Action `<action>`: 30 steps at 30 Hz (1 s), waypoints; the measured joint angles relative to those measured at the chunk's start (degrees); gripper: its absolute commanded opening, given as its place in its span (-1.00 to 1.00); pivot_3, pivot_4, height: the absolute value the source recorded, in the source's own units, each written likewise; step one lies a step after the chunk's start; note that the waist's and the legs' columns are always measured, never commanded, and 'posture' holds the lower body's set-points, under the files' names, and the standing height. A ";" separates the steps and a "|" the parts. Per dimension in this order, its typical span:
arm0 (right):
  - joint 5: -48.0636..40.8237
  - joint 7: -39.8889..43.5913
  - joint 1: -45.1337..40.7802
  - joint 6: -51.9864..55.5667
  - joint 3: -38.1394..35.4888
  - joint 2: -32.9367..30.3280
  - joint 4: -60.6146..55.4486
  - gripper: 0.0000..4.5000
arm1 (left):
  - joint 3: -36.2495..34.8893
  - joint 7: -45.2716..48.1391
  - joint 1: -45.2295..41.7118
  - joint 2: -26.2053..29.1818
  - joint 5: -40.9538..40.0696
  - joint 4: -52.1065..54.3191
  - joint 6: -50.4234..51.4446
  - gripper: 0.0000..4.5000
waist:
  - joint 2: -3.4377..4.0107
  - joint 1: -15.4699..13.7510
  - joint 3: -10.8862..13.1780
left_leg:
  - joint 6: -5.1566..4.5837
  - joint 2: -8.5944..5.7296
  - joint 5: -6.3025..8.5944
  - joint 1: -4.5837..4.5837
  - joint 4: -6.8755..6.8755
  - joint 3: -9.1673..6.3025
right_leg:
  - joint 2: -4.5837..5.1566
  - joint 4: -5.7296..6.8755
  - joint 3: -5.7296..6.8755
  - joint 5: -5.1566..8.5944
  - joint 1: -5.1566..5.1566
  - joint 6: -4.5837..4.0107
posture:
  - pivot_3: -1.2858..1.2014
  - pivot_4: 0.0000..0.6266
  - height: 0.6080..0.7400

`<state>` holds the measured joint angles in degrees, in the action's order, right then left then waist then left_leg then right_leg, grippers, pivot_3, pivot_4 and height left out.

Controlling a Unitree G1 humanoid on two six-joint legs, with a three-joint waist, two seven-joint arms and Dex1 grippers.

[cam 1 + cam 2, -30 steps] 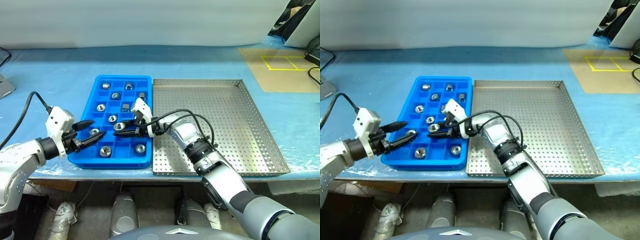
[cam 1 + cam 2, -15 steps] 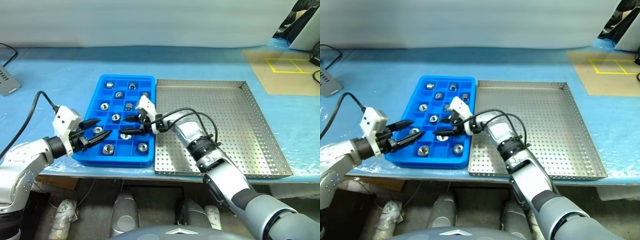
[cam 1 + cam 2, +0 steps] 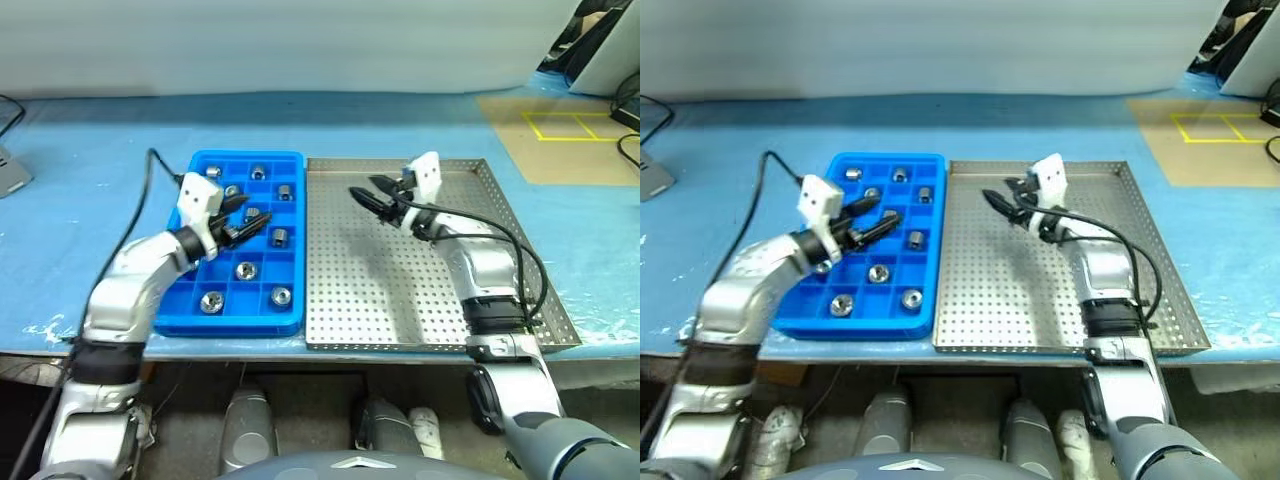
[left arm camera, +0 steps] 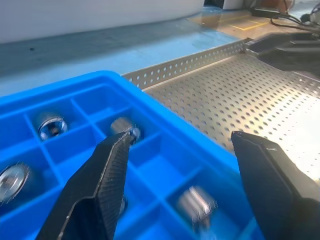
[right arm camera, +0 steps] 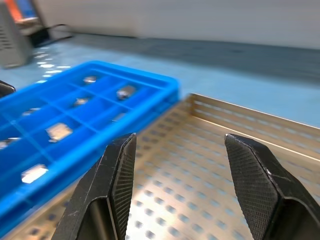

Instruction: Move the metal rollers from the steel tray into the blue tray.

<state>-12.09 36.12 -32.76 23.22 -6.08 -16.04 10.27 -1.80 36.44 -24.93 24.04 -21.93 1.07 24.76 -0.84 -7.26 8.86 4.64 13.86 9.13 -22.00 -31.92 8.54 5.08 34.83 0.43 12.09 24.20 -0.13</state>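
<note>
The blue tray (image 3: pixel 192 283) lies left of the steel tray (image 3: pixel 520 262), their long sides touching. Several metal rollers (image 3: pixel 245 270) sit in the blue tray's compartments, and two more rollers (image 4: pixel 52 126) appear beyond my left fingers. My left gripper (image 3: pixel 250 215) hovers over the middle of the blue tray, open, with nothing between its fingers (image 4: pixel 107 170). My right gripper (image 3: pixel 362 188) hangs over the far left part of the steel tray, open and holding nothing, its fingers (image 5: pixel 252 172) spread above the perforated floor.
A brown mat with yellow tape (image 3: pixel 565 130) lies at the far right on the blue table cover. A grey device (image 3: pixel 8 170) sits at the left edge. A black cable (image 3: pixel 150 165) runs to my left wrist. The table's front edge is just below both trays.
My right gripper let a roller go into the blue tray, opened, and swung right over the steel tray. My left gripper moved forward and right over the blue tray.
</note>
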 measured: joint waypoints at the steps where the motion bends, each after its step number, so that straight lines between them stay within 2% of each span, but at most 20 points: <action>1: 0.27 -1.21 1.25 0.06 -0.07 -0.36 -0.96 0.29 | 0.71 0.05 -1.05 -0.92 0.82 -1.66 -0.73 0.52 | 0.00 0.27 0.00 | 0.00 0.00 0.00 0.01 0.00 0.01 | 0.00 0.00 -0.02 -0.01 0.00 0.02 | 0.07 -0.52 1.00; 7: 0.57 -5.03 7.02 1.83 -0.50 -1.84 -5.93 0.29 | 3.72 3.79 -3.70 -3.42 1.70 -6.27 -2.32 0.52 | 0.01 2.12 0.00 | -0.02 0.00 0.01 0.05 0.06 0.05 | -0.02 -0.02 -0.07 -0.02 0.02 0.03 | 0.03 -0.52 1.00; 15: 0.63 -8.71 8.06 1.90 -0.47 -1.90 -6.93 0.29 | 4.47 5.79 -3.76 -4.57 2.06 -7.58 -2.42 0.52 | 0.01 2.04 0.00 | -0.04 -0.03 0.02 0.08 0.03 0.12 | 0.00 -0.04 -0.17 0.10 0.01 -0.17 | 0.01 -0.52 1.00; 24: 0.53 -7.65 9.53 1.68 -0.08 -2.48 -7.66 0.29 | 5.01 8.10 -3.76 -4.99 1.77 -7.06 -2.07 0.52 | 0.01 2.01 0.00 | -0.06 -0.03 0.03 0.09 0.03 0.13 | 0.00 -0.05 -0.18 0.10 0.00 -0.17 | 0.02 -0.52 1.00; 30: 0.63 -6.03 8.58 -0.75 0.27 -2.91 -3.00 0.29 | 5.05 8.43 -3.35 -4.89 1.85 -6.83 -2.02 0.52 | 0.02 2.01 0.00 | -0.07 -0.03 0.03 0.09 0.03 0.14 | 0.00 -0.05 -0.19 0.10 0.01 -0.17 | 0.03 -0.52 1.00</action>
<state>-11.46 30.08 -24.18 22.47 -5.81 -18.95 7.27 3.25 44.87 -28.28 19.14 -20.08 -5.76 22.74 -0.82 -5.24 8.86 4.57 13.83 9.16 -21.90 -31.89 8.68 5.08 34.78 0.24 12.19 24.21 -0.30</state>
